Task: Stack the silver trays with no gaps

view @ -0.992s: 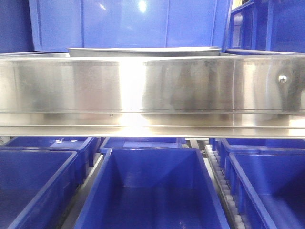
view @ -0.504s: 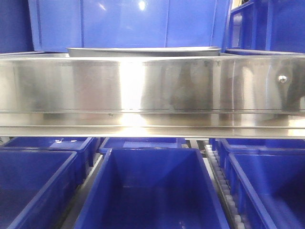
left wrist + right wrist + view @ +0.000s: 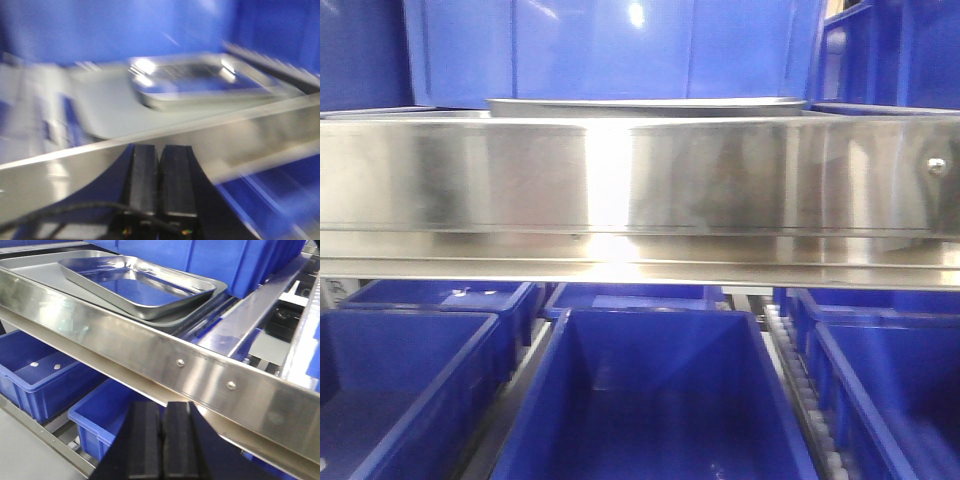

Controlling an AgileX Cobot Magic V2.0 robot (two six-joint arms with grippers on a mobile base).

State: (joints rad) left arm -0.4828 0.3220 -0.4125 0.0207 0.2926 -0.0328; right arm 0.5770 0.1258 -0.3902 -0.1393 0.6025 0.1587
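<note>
— Silver trays: where are they?
— On the upper shelf behind the steel rail, the smaller tray sitting on a larger flat one, blue bins below.
— And the grippers?
— Left gripper and right gripper both have pads pressed together, holding nothing, in front of the rail.

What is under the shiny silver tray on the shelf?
The shiny silver tray rests on a larger, duller grey tray that extends past it. Whatever lies beneath the larger one is covered.
</note>
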